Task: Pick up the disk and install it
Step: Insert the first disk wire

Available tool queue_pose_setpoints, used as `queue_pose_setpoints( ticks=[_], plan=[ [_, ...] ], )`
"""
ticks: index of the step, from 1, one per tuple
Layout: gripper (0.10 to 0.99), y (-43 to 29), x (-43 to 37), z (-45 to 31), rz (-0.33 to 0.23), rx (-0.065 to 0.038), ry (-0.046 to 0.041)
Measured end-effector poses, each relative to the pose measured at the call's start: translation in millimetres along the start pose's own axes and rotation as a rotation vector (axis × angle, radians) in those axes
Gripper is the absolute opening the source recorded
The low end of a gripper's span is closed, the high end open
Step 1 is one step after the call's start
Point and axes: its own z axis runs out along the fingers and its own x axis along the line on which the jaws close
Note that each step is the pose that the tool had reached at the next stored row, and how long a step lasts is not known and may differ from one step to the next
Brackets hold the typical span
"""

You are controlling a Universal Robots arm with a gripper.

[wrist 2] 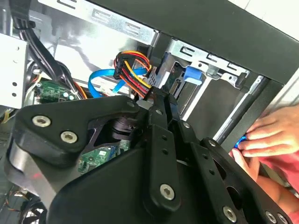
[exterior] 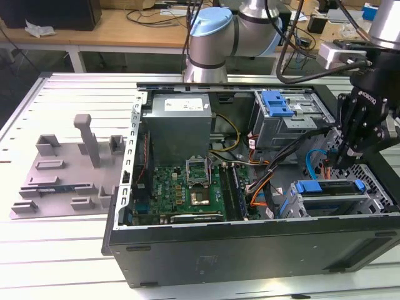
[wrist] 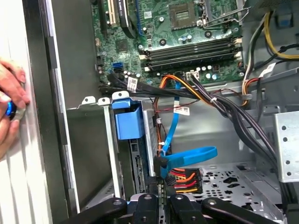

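Note:
The disk [exterior: 325,201], silver with a blue frame [exterior: 326,186], sits in the lower drive bay at the exterior view's right end of the open computer case [exterior: 250,250]. In the first wrist view the disk [wrist: 140,171] shows edge-on, standing in the bay behind its blue frame [wrist: 127,120]. My gripper [exterior: 342,164] hangs just above the bay's inner end with its fingers together. In both wrist views the gripper [wrist: 161,199] [wrist 2: 164,100] points at the disk's connector end, right beside the plug with coloured wires [wrist: 183,178] [wrist 2: 133,70] and the blue data cable [wrist: 187,156].
A person's hand [wrist: 9,109] [wrist 2: 271,135] is over the table outside the case, holding something small and blue. The motherboard [exterior: 187,184], power supply [exterior: 178,128] and an upper drive cage with a blue latch [exterior: 278,103] fill the case. A grey fixture plate [exterior: 62,169] lies beside it.

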Motion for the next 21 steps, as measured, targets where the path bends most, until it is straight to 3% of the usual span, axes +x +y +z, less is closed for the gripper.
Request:
queue_pose_setpoints(
  ticks=[1,4,7,9,21],
  plan=[
    [0.165,-0.6,4.7,-0.3,0.000,-0.003,-0.0256],
    [0.165,-1.3,10.6,-0.8,0.000,-0.008,-0.0654],
    [0.165,-1.7,14.0,-1.7,-0.002,-0.011,-0.0932],
    [0.165,-2.2,17.8,-1.6,-0.003,-0.013,-0.1062],
    [0.165,-2.5,20.6,-3.1,-0.029,-0.010,-0.1088]
  ],
)
